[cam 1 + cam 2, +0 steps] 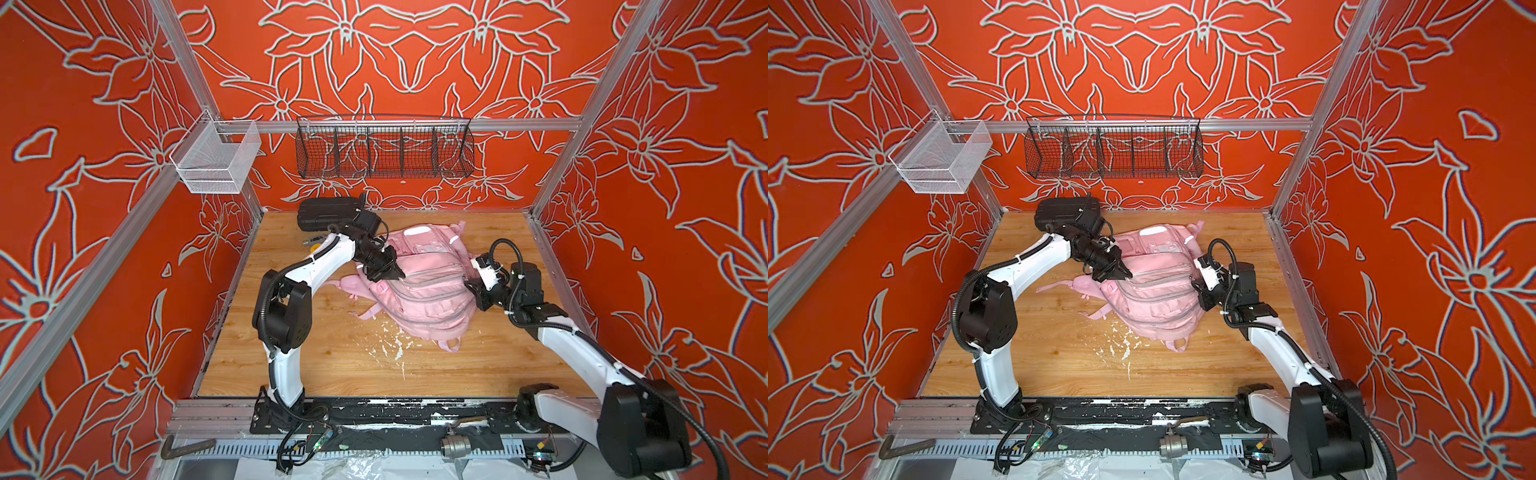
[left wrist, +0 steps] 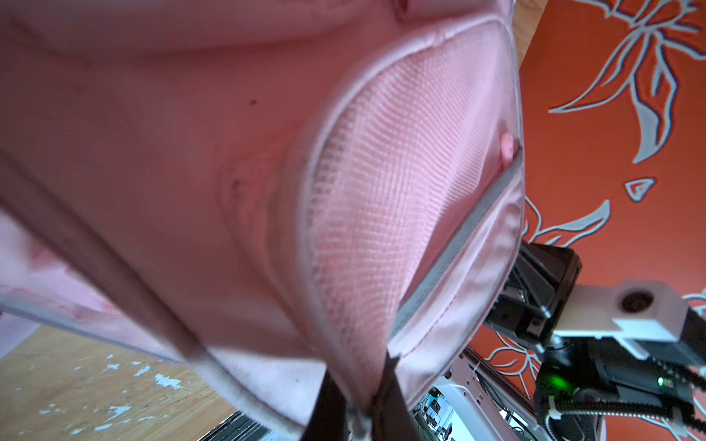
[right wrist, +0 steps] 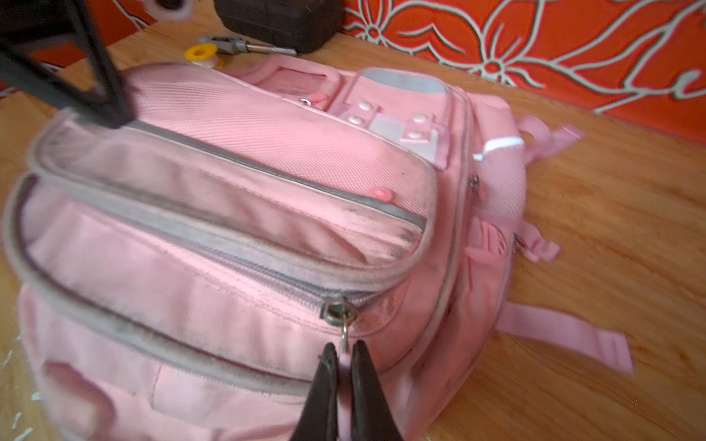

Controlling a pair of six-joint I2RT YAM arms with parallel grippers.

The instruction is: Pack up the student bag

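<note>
Pink backpack (image 1: 419, 291) is lying flat on the wooden table (image 1: 332, 361), front pockets up, a bit right of the middle and in the far half. Straps poke out around it.

The left gripper (image 1: 395, 274) is down on the bag's left side. Its jaws are pinched together on the grey-trimmed edge of a front pocket. In the left wrist view the two fingers (image 2: 393, 404) squeeze that seam with basically no gap.

The right gripper (image 3: 344, 347) comes in from the bag's right side. Its jaws are closed down to a sliver on the little zipper pull (image 3: 345, 332) hanging off a metal slider on one of the front pocket zips. You can see a pink tab caught between the tips.

A black hard case (image 1: 328, 214) sits at the far edge, left of the bag, with a yellow roll (image 3: 200, 53) and a metal tool (image 3: 244, 46) just beside it. White flecks (image 1: 390, 345) litter the table on the near side of the bag. A black wire basket (image 1: 384, 151) and a white mesh basket (image 1: 216, 160) hang on the far rail.
</note>
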